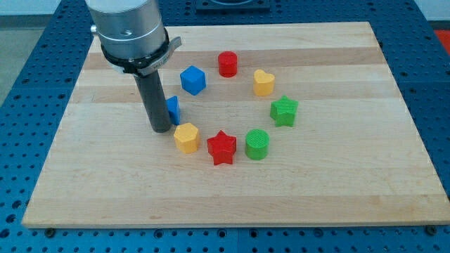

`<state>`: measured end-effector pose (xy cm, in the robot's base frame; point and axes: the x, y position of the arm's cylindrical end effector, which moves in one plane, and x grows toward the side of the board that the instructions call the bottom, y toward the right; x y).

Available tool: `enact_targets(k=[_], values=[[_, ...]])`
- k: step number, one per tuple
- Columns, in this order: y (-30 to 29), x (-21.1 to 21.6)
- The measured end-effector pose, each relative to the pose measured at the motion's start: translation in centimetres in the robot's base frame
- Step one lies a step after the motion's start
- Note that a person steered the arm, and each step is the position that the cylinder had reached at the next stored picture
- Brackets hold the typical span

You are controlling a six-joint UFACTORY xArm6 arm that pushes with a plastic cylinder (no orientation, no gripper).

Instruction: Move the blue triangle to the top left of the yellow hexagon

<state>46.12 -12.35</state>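
Note:
The blue triangle (pixel 173 107) lies on the wooden board, partly hidden behind my rod. The yellow hexagon (pixel 186 137) sits just below and to the right of it. My tip (pixel 160 129) rests on the board at the triangle's lower left, touching or nearly touching it, and just left of the hexagon.
A blue cube (pixel 193 79), a red cylinder (pixel 227 63), a yellow heart (pixel 263 82), a green star (pixel 284 110), a green cylinder (pixel 257 143) and a red star (pixel 221 147) form a ring to the right. The board's (pixel 337 183) edges meet a blue perforated table.

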Motion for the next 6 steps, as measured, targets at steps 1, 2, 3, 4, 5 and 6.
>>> enact_targets(k=[1,2,3,4,5,6], values=[[-1.3,-0.1],[-2.7,0.2],[-3.2,-0.6],[-2.3,-1.8],[-2.4,-1.8],[-1.0,-1.8]])
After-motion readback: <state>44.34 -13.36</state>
